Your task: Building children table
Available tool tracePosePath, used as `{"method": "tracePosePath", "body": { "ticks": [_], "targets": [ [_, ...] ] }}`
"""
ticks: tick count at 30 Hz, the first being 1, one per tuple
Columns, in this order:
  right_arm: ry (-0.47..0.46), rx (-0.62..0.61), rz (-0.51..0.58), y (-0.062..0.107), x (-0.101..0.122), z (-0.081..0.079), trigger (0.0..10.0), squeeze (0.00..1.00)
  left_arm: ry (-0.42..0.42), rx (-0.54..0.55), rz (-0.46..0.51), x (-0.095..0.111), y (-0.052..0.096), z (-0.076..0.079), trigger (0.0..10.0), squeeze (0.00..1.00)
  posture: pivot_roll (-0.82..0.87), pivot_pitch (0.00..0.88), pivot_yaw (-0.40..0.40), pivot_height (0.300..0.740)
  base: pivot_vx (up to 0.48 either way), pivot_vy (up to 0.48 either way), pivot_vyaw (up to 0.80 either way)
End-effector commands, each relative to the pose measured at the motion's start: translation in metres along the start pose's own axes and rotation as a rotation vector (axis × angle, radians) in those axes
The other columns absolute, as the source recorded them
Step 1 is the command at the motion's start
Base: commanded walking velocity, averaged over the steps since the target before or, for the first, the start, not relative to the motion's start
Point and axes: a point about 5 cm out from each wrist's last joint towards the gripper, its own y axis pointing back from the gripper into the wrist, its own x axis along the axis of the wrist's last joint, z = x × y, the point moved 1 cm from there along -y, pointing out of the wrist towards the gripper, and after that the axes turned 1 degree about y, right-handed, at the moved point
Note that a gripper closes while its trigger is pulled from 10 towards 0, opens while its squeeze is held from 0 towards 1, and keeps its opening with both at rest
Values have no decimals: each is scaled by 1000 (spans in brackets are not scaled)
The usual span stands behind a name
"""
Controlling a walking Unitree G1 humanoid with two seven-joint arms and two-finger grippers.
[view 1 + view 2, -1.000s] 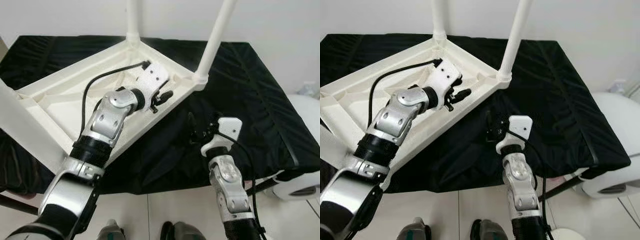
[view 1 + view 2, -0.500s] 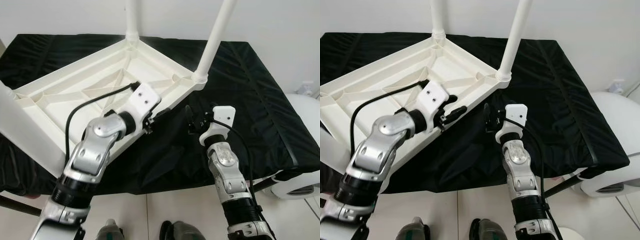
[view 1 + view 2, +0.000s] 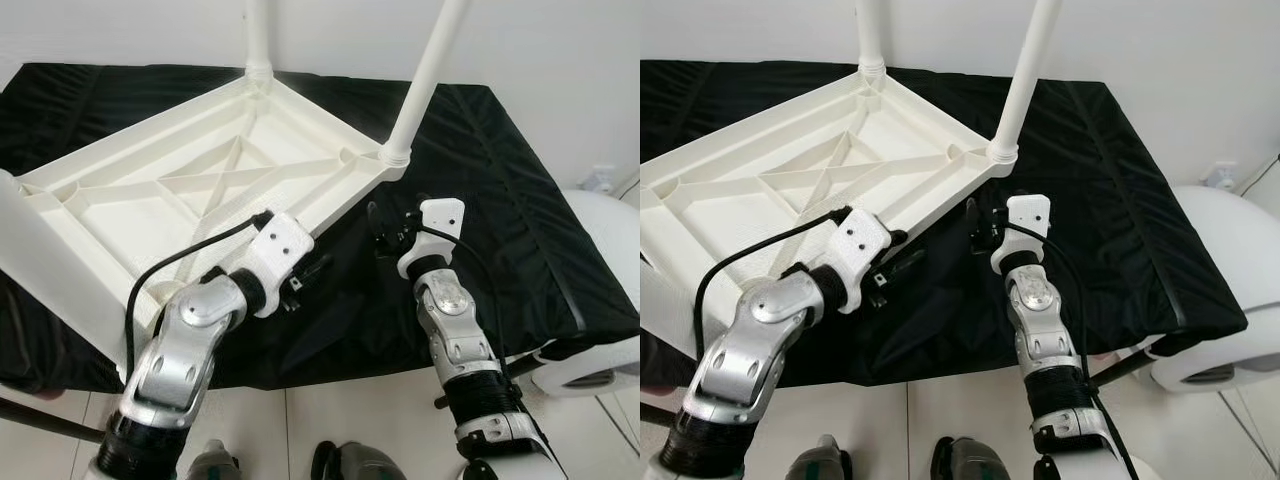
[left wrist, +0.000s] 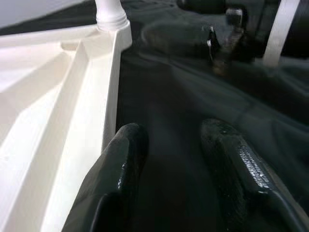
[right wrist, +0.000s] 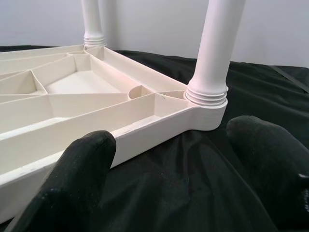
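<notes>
Both hands released and empty, the upturned white table [image 3: 200, 175] lies on the black-draped worktop [image 3: 520, 200] just ahead of the right hand [image 3: 385, 232] and beside the left hand [image 3: 305, 275], so a misjudged reach could knock a screwed-in leg [image 3: 425, 75] askew.

— What's getting cut off up top?
— Both upright legs [image 3: 431, 70] of the white table [image 3: 180, 190] are running out past the top edge.
— And on the left?
— The near leg [image 3: 45, 270] is leaving the frame, and the left gripper [image 4: 181, 164] is blurring the far black cloth [image 4: 193, 58].
</notes>
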Motion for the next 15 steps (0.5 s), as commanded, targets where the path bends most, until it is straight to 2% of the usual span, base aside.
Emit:
{"method": "tracePosePath", "body": {
  "ticks": [1,3,7,11,15],
  "targets": [
    [5,5,-6,-2,-4,1,10000,0,9,266,13,-5,10,-10,10000,0,118,71,-111,740,0,0,0],
    [5,5,-6,-2,-4,1,10000,0,9,266,13,-5,10,-10,10000,0,118,71,-111,740,0,0,0],
    [15,15,-8,-4,-7,2,10000,0,60,293,7,-25,31,3,10000,0,124,73,-113,740,0,0,0],
    [20,16,-13,-4,-10,3,10000,0,48,312,-3,-33,38,11,10000,0,134,77,-114,740,0,0,0],
    [26,17,-17,-6,-13,5,10000,0,98,321,26,-39,49,22,10000,0,139,81,-113,740,0,0,0]
  ]
}}
